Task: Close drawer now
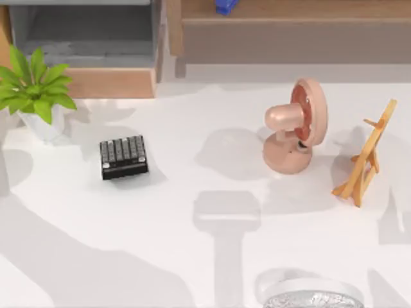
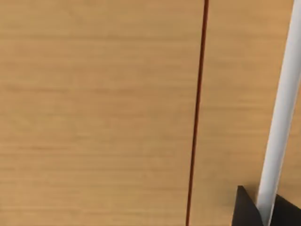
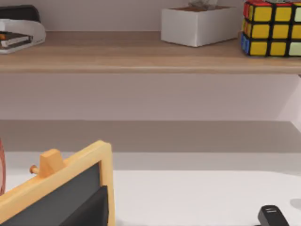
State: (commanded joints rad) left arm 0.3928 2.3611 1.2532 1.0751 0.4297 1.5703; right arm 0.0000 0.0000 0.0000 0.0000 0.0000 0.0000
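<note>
White tabletop fills most of the top view, and at its far left edge you can see the drawer still pulled out: the tan front panel stands proud toward you and the grey inner walls lie exposed behind it. Near it sit a potted plant and a black keypad; a pink fan and a small easel stand to the right. So the closing looks not yet done.

From the left wrist view you get tan wood grain at very close range, probably the drawer front, with a dark tip of the left claw at the edge; whether it is open you cannot tell.

From the right wrist view you see a shelf with a colour cube, and the right claw with fingers spread, holding nothing
</note>
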